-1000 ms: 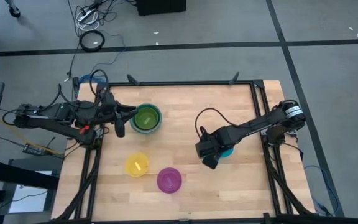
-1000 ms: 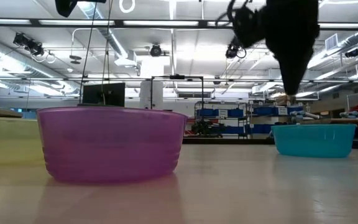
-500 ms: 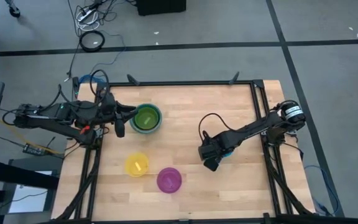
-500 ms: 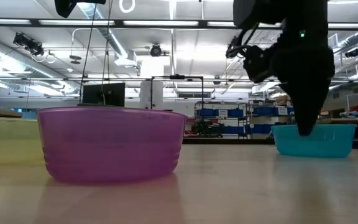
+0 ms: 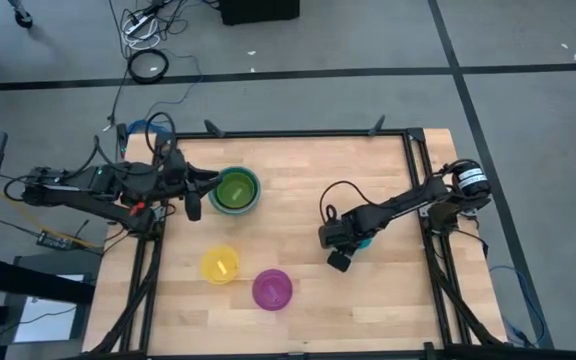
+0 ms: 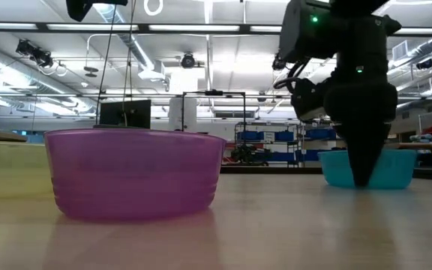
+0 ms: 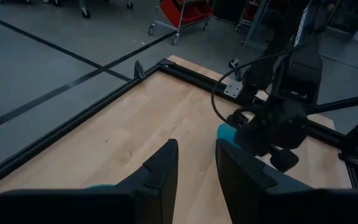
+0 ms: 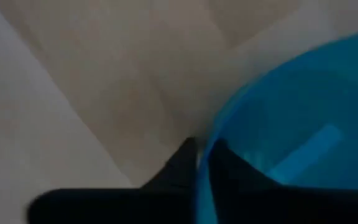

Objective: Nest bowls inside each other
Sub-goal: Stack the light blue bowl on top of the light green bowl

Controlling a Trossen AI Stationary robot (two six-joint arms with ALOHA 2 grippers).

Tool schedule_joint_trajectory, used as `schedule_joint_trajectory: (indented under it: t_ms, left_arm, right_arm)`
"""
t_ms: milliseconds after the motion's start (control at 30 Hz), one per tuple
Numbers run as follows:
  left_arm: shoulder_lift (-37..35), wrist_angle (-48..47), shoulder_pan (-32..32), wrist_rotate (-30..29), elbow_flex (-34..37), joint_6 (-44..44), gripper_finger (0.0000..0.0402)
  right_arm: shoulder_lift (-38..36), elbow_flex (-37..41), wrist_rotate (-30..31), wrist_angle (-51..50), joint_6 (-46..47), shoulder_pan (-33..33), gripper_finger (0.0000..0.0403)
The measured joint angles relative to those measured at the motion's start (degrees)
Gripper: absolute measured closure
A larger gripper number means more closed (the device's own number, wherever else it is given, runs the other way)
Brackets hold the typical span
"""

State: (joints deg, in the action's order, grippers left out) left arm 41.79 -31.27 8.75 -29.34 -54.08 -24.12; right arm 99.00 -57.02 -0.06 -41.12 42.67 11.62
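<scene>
A blue bowl (image 5: 367,240) stands on its base right of the table's middle, and my right gripper (image 5: 354,243) is shut on its left rim. The same bowl (image 6: 400,169) shows behind that gripper (image 6: 361,178) in the low view. A lime green bowl nested in a teal and sage stack (image 5: 235,190) stands at the far left. My left gripper (image 5: 200,190) hovers open just left of the stack, holding nothing. A yellow bowl (image 5: 220,264) and a purple bowl (image 5: 272,289) stand apart near the front. My right gripper pinches the blue bowl's rim (image 8: 202,163) on the side toward the table's left, one finger outside the wall (image 8: 182,160) and one inside (image 8: 232,169). The fingers come from above, pointing down. The bowl stands upright with its base on the table.
Black frame rails (image 5: 413,190) run along the table's far, left and right sides. Bare wood lies between the blue bowl and the green stack. The purple bowl (image 6: 135,172) fills the low view's near left, with the yellow bowl (image 6: 10,174) beside it.
My right gripper has sunk straight down from above the blue bowl until its fingers straddle the bowl's left rim. The bowl has shifted slightly on the table. My left arm has kept still.
</scene>
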Motion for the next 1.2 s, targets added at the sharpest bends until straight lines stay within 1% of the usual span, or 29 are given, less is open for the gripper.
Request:
schedule_joint_trajectory:
  t_ms: [133,200,367,433,500,600,767,867,1067,1200]
  left_arm:
    - [0.54,0.05,0.0,-0.49,0.0,0.0,0.0285]
    - [1.08,0.03,0.0,-1.01,0.0,0.02,0.0285]
    - [2.61,1.0,0.0,-1.04,0.02,0.07,0.0285]
    - [2.92,2.16,0.0,-1.03,0.04,0.82,0.0285]
    - [3.09,3.22,0.0,-1.0,0.04,1.23,0.0285]
    - [3.16,4.68,-0.02,-0.87,0.04,1.65,0.0285]
    - [3.11,7.44,0.0,-0.74,0.04,2.92,0.0285]
    - [2.94,8.18,0.0,-0.73,0.04,3.11,0.0285]
    - [2.98,7.67,0.0,-0.57,0.04,2.73,0.0285]
    - [2.98,7.49,0.0,-0.57,0.02,2.64,0.0285]
  right_arm:
    - [0.11,-4.31,0.83,0.12,-2.05,-0.73,0.0398]
    - [0.11,-7.03,2.26,0.57,-4.02,-1.38,0.0401]
    - [0.29,-15.18,5.95,8.93,-11.29,-4.99,0.0402]
    - [0.31,-17.35,6.33,14.36,-14.49,-6.67,0.0402]
    - [0.31,-18.49,6.29,21.95,-17.28,-8.25,0.0402]
    - [0.35,-18.75,4.41,33.0,-20.35,-10.49,0.0402]
    - [4.91,-18.77,-0.57,49.18,-21.65,-13.27,0.0403]
    - [8.91,-18.99,-1.77,55.66,-21.85,-14.38,0.0403]
    - [16.96,-25.17,-2.61,56.63,-22.97,-16.3,0.0403]
    - [22.35,-30.45,-2.77,54.17,-24.06,-16.77,0.0403]
